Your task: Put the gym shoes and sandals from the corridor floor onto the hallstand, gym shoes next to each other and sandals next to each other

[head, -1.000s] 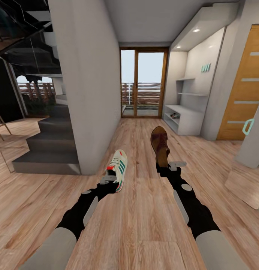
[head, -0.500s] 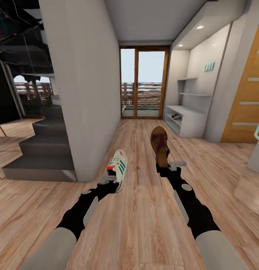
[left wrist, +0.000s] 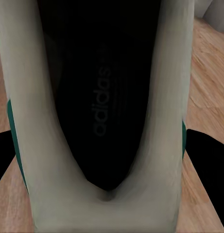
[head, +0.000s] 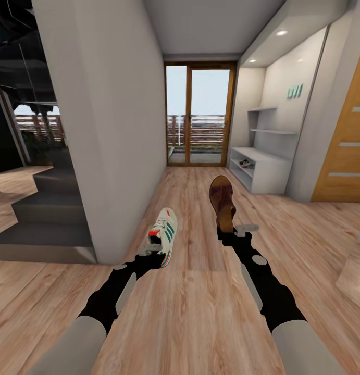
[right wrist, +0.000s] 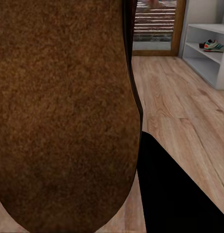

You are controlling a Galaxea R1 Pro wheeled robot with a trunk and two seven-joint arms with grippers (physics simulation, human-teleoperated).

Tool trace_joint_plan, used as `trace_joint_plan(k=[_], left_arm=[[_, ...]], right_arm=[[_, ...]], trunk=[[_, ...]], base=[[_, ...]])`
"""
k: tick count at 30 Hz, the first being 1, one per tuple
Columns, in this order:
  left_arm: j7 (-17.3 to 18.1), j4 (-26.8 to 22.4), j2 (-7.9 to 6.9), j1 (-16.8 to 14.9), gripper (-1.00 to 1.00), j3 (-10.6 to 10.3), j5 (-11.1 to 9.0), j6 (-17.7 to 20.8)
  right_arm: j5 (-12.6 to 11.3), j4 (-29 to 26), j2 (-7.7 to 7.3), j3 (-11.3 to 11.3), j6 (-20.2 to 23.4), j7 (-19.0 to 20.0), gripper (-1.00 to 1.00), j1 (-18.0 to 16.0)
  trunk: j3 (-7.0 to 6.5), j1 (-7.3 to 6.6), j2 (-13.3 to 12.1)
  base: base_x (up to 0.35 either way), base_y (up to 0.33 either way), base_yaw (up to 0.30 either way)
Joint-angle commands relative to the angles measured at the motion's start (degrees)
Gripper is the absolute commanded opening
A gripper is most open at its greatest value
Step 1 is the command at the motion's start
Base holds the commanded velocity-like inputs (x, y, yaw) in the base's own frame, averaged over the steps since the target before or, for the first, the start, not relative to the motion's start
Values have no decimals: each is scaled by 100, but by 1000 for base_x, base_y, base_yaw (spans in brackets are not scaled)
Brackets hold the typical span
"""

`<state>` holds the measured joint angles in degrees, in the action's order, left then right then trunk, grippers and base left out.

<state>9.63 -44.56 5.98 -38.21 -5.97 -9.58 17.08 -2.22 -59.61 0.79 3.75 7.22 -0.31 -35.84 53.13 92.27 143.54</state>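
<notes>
My left gripper is shut on the heel of a white gym shoe with green stripes, held above the corridor floor. In the left wrist view its black insole sits between my dark fingers. My right gripper is shut on a brown sandal, whose brown footbed shows beside one black finger. The light-grey hallstand stands ahead on the right, far from both grippers. Another gym shoe lies on its shelf, also seen as a small shoe in the head view.
A grey wall block stands close on the left, with dark stairs behind it. Glass balcony doors close the corridor's far end. A wooden door is on the right. Open floor runs ahead between wall and hallstand.
The whole view has shifted: the left wall and stairs slid leftward and the hallstand looks slightly nearer, so the camera moved. Both arms and their shoes keep the same pose.
</notes>
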Motion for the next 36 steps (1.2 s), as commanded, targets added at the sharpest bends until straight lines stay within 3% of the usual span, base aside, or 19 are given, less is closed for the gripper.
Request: trace_joint_plan(k=[1,36], left_arm=[[3,-9,-1,-2,-100,-1,-62,41],[4,-17,-9,-2,-100,17,-68,42]], right_arm=[[-41,-9,0,2,34,-4,-100,-2],[-66,-3,0,11,34,5,-100,-2]], trunk=[[6,2,3],[6,2,3]], base=[[346,-93,0],[346,-89,0]])
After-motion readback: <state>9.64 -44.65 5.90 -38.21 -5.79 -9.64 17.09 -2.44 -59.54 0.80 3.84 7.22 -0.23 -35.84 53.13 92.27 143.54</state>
